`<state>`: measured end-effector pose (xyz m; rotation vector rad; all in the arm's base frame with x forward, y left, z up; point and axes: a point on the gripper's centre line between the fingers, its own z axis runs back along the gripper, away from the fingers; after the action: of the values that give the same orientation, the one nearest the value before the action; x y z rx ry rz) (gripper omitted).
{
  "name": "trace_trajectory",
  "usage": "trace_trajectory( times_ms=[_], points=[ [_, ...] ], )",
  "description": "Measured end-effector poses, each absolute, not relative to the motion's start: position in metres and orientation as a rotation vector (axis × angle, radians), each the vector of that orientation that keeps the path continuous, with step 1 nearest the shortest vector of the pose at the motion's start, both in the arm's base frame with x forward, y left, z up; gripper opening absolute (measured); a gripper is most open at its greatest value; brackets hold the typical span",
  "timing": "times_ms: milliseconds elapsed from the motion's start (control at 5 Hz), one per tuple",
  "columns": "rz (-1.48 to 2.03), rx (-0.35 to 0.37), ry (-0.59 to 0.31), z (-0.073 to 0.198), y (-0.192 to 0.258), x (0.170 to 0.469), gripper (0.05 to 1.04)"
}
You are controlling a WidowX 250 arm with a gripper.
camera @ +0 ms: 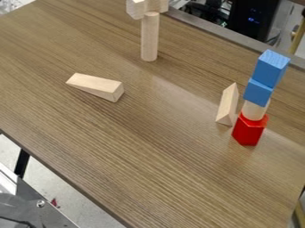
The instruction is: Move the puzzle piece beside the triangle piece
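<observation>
Camera view: the likely puzzle piece [95, 87], a pale wooden wedge, lies on the table [149, 156], well apart from the triangle piece [227, 107], which lies just beside the stack with a red block [249, 130] at its foot. Whether the gripper is open or closed cannot be told. The wedge should prove light, stiff and hardly fragile; its smooth, tapering faces may slip, so a hold across its long sides, toward the thicker end, looks safest.
</observation>
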<state>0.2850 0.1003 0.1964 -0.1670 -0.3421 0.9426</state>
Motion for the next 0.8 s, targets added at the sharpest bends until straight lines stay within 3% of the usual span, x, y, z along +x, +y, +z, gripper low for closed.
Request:
trace_trajectory(
  times_ms=[400,800],
  points=[
    [0.871,-0.146,-0.306,0.181,0.081,0.285,0.999],
    [0.720,-0.184,-0.273,0.177,0.026,0.297,0.999]
  ],
)
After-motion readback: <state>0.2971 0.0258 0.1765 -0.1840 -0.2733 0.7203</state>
